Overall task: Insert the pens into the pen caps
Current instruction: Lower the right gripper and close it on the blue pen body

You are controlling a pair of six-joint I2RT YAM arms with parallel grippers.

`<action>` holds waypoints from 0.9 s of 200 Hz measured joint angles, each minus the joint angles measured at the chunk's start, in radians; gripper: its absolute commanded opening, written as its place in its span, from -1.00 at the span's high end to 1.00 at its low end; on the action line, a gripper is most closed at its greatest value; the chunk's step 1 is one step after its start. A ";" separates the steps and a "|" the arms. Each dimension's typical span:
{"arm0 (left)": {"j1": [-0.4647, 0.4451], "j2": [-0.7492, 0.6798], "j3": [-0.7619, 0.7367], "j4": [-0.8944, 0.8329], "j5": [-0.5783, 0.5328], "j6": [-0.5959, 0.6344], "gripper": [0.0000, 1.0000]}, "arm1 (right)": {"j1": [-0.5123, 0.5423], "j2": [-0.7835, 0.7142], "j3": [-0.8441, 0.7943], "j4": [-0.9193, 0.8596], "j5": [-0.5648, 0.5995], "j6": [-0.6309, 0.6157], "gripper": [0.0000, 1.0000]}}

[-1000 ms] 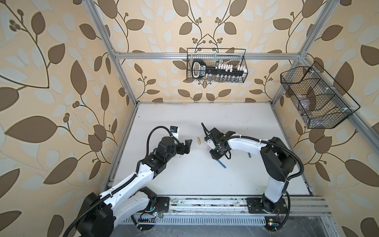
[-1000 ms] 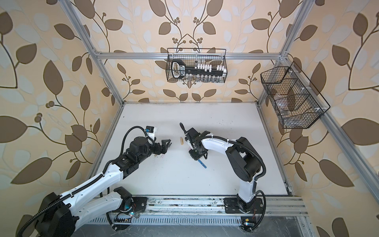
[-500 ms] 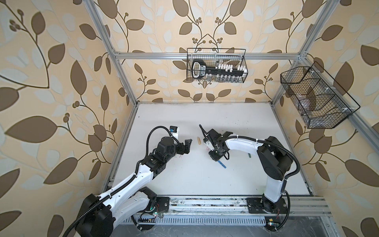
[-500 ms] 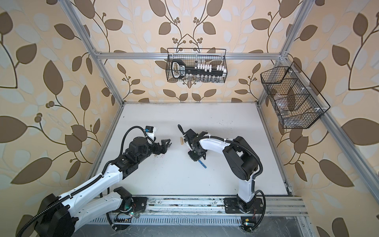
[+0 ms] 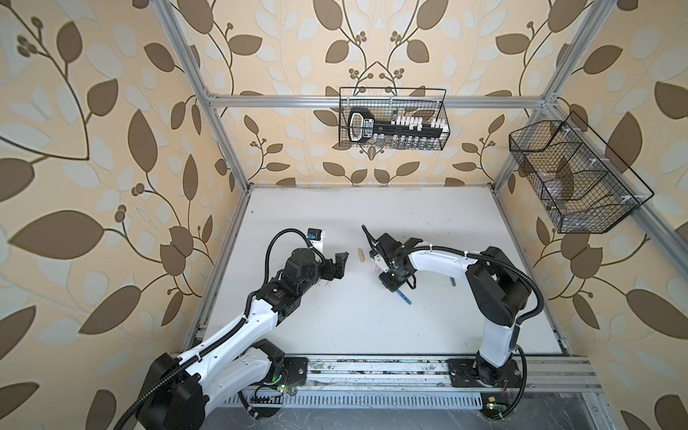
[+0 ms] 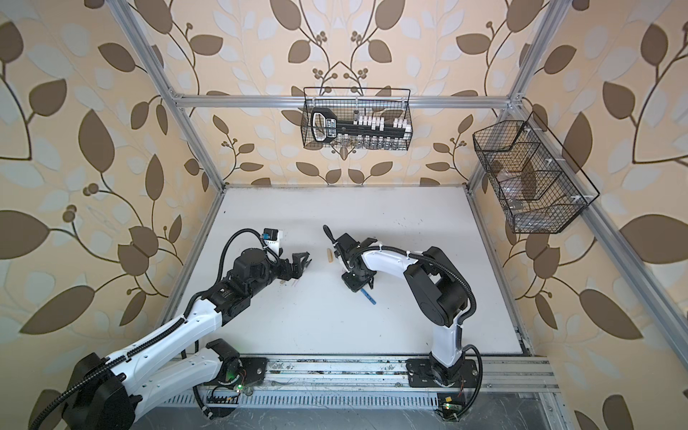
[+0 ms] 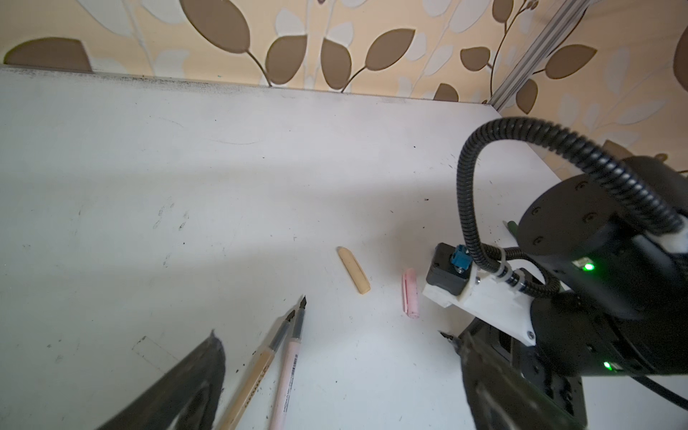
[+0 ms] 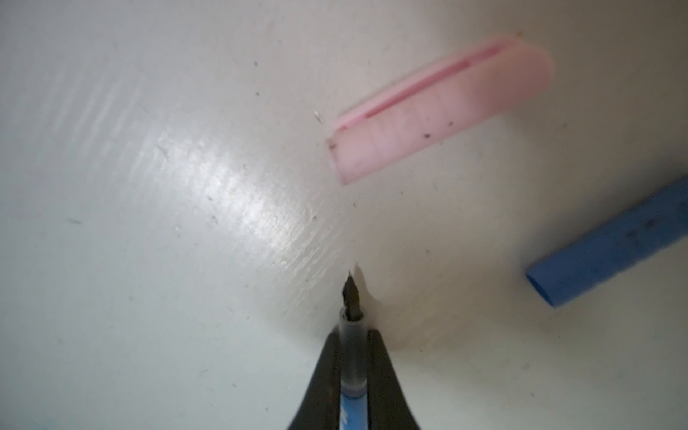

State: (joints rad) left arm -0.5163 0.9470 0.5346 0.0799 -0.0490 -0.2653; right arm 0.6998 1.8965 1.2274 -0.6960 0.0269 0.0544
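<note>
While clamped, blue pen (image 8: 352, 348) points at pink cap (image 8: 439, 111).

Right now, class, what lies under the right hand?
The blue pen, gripped near its dark tip between the fingers of the right hand. In both top views only its rear end shows; the hand covers the rest.
</note>
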 measured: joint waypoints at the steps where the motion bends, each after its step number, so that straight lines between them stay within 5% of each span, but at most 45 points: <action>1: 0.000 0.000 0.000 0.000 0.000 0.000 -0.98 | 0.000 0.000 0.000 0.000 0.000 0.000 0.83; 64: 0.000 0.000 0.000 0.000 0.001 0.000 -0.98 | -0.066 -0.035 -0.048 0.068 -0.063 0.069 0.86; 129: 0.000 0.016 0.000 0.002 0.015 0.000 -0.98 | -0.085 -0.042 -0.059 0.089 -0.080 0.106 0.35; 180: 0.000 0.029 0.000 0.003 0.021 0.000 -0.98 | -0.082 -0.043 -0.034 0.028 -0.062 0.095 0.27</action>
State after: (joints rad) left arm -0.5163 0.9764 0.5346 0.0826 -0.0284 -0.2653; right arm 0.6174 1.8538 1.1938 -0.6678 -0.0349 0.1497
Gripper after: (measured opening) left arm 0.988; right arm 0.362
